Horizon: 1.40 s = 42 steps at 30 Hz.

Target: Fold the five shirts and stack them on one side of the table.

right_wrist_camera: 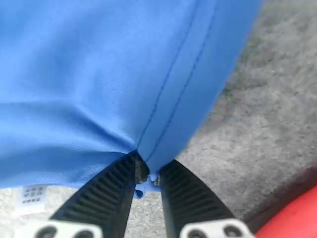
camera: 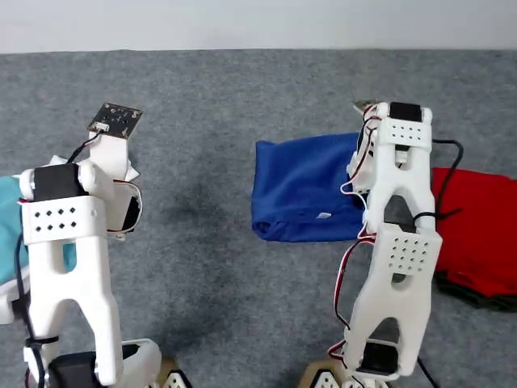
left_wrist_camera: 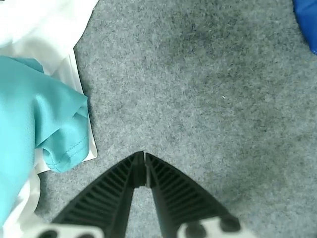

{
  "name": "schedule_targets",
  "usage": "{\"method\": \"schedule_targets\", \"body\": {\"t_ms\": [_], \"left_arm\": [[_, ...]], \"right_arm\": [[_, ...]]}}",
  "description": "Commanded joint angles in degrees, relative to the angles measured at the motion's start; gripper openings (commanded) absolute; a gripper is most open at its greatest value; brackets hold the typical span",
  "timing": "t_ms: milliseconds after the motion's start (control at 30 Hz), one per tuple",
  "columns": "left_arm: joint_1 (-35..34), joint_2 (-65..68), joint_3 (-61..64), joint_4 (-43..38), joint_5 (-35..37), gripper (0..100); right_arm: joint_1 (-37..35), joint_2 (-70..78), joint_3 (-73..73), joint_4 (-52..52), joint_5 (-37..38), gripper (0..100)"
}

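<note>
Bright, even light from overhead; soft, faint shadows on the grey surface (camera: 210,267); the blue shirt (camera: 303,190) darkens along its folded edge.

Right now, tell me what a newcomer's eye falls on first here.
The blue shirt lies folded at the middle of the grey carpet, the right gripper shut on a pinch of its fabric. A red shirt lies at the right edge. At the left edge a teal shirt lies over a white shirt, the left gripper shut above bare carpet beside them.
</note>
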Motion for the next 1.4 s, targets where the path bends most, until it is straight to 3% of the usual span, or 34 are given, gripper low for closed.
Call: {"method": "schedule_targets", "body": {"t_ms": [0, 167, 367, 533, 600, 933, 1033, 1367], "left_arm": [[-0.1, -1.5, -0.2, 1.4, -0.4, 1], [-0.1, -1.5, -0.2, 1.4, -0.4, 1], [-0.1, -1.5, -0.2, 1.4, -0.4, 1], [-0.1, -1.5, -0.2, 1.4, -0.4, 1], [-0.1, -1.5, -0.2, 1.4, -0.4, 1], [-0.3, -1.6, -0.2, 1.4, -0.4, 1], [-0.4, -1.8, -0.2, 1.4, -0.4, 1], [-0.3, -2.0, 3.4, 1.4, -0.2, 1]], "right_arm": [[1.7, -6.9, 6.6, 2.7, 2.5, 1.1], [3.9, -15.3, 17.2, 2.5, 5.5, 1.5], [5.2, -18.3, 18.5, 2.4, 7.6, 1.7], [3.6, -19.3, 17.4, 2.4, 7.6, 18.4], [2.9, -21.1, 16.0, 2.4, 7.0, 19.6], [-11.7, -29.1, 15.6, 2.4, 8.2, 6.5], [-16.0, -25.6, 15.6, 2.3, 8.1, 2.0], [-26.9, -8.3, 15.3, -4.1, 5.9, 1.5]]}}
